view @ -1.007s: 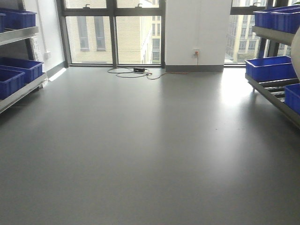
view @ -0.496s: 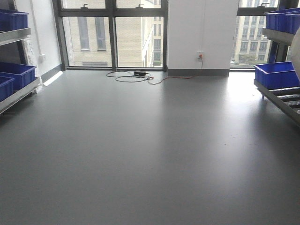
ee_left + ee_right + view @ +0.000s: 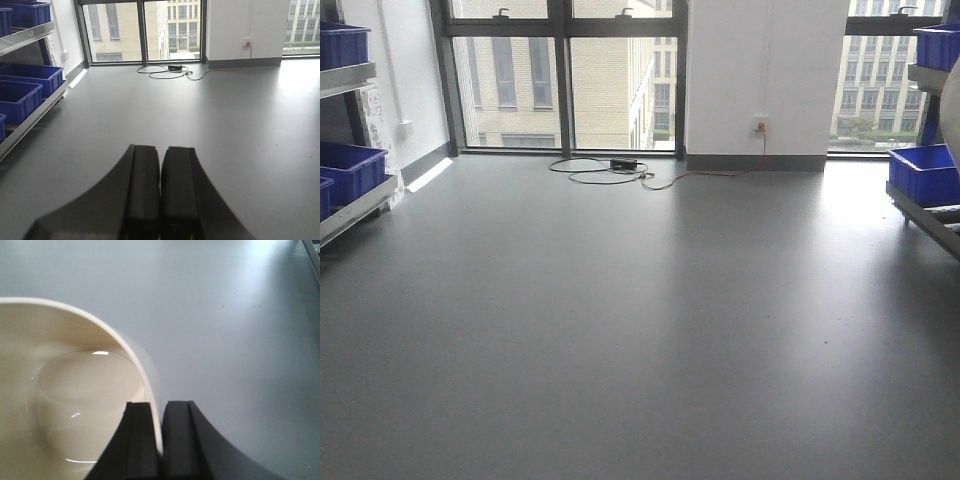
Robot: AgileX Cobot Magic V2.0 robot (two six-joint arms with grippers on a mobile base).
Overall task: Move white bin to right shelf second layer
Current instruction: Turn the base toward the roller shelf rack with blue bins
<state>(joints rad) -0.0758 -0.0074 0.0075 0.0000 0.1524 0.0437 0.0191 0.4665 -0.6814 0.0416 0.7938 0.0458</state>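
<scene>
My right gripper (image 3: 161, 407) is shut on the rim of the white bin (image 3: 65, 390), one finger inside and one outside. It holds the cream tub above the grey floor. A sliver of the bin shows at the right edge of the front view (image 3: 955, 105). My left gripper (image 3: 161, 150) is shut and empty, held over the floor. The right shelf (image 3: 924, 212) stands at the right edge of the front view. Its second layer bears a blue crate (image 3: 923, 172), with a bit of roller rail beside it.
A left shelf (image 3: 355, 215) with blue crates (image 3: 348, 165) stands against the left wall and also shows in the left wrist view (image 3: 30, 117). Black cables (image 3: 610, 170) lie on the floor by the windows. A white wall pillar (image 3: 760, 75) is straight ahead.
The far wall and windows have grown larger and both shelves have slid outward toward the frame edges, so the base has rolled forward. The bin stays at the right edge.
</scene>
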